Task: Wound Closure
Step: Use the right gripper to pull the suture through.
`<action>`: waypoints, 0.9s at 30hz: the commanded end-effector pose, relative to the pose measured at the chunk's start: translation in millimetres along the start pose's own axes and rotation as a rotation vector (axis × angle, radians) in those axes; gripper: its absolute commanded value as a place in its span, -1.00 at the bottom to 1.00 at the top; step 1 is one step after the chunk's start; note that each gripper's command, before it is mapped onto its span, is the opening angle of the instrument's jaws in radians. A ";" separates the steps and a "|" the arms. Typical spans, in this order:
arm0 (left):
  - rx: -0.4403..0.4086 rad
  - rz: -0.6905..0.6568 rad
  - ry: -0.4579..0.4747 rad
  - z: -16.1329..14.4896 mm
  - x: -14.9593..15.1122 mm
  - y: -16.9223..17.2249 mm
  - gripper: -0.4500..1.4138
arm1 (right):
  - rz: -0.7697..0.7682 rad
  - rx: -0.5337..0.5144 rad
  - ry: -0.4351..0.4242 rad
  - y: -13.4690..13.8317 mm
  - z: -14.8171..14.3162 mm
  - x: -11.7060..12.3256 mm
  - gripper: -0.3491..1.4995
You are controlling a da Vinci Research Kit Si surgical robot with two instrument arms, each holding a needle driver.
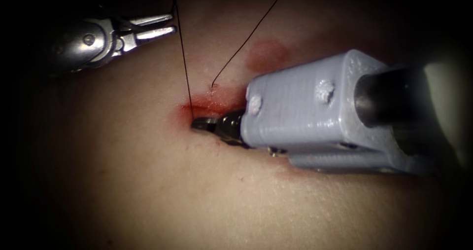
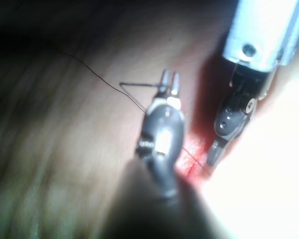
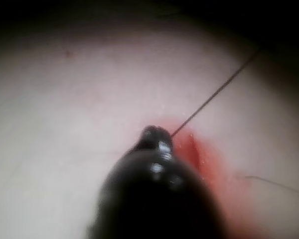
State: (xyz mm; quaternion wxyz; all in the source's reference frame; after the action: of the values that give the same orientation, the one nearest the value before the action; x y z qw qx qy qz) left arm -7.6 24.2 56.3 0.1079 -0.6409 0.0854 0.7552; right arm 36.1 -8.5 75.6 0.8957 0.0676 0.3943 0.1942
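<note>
At the far left of the endoscope view we find the left tool (image 1: 167,25) lifted clear of the tissue (image 1: 148,191), well away from the cut (image 1: 212,103). Its jaws stand slightly parted and point to the right. In the left wrist view the same tool (image 2: 170,84) seems to have a strand of thread running up to its tips, but we cannot tell whether the jaws actually hold it.

Just right of those tips, a taut thread (image 1: 183,53) drops almost straight down to the left end of the cut, where red fluid (image 1: 217,102) stains the wound. A second strand (image 1: 246,38) curves down from above and meets the tissue on the cut's upper edge, a little further right.

Further right again, the right tool (image 1: 203,124) lies nearly level, its long axis running from right to left, with its tip pressed against the tissue at the left end of the cut, touching the spot where the taut thread enters. We judge its jaws to be together, but we cannot tell whether they grip thread, needle or tissue. We cannot pick out the needle, so its place is unknown to us.

The right tool is therefore much nearer the cut, and the thread rises from its tip towards the left tool.
</note>
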 end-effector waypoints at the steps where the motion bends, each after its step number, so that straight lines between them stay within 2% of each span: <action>1: -0.002 0.006 0.002 0.6 -0.5 0.0 -0.89 | 0.003 0.002 0.000 -0.4 0.6 -0.2 -1.00; 3: -0.002 0.006 0.002 0.6 -0.5 0.1 -0.89 | 0.005 0.001 0.000 -0.4 0.8 -0.1 -0.98; 5: -0.002 0.006 0.002 0.6 -0.5 0.1 -0.89 | 0.013 -0.003 0.005 -0.5 1.1 0.1 -0.58; 8: -0.002 0.007 0.002 0.6 -0.5 0.1 -0.89 | 0.016 -0.008 0.013 -0.6 1.4 0.4 -0.31; 10: -0.002 0.007 0.002 0.6 -0.5 0.1 -0.89 | 0.022 -0.010 0.016 -0.7 1.5 0.4 0.22; 11: -0.002 0.007 0.002 0.6 -0.5 0.1 -0.89 | 0.035 -0.013 0.030 -0.6 1.4 0.4 0.54; 12: -0.002 0.007 0.002 0.6 -0.5 0.2 -0.89 | 0.048 -0.017 0.042 -0.6 1.5 0.4 0.65; 18: -0.002 0.007 0.002 0.5 -0.5 0.2 -0.89 | 0.046 -0.022 0.048 -0.6 1.9 0.0 0.82; 27: -0.002 0.007 0.002 0.5 -0.5 0.2 -0.89 | 0.047 -0.034 0.039 0.2 3.2 -1.2 0.80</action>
State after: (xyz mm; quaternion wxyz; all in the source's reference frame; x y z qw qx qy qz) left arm -7.6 24.0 56.3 0.1051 -0.6408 0.0873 0.7555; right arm 37.1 -8.3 78.1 0.8838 0.0576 0.4064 0.2245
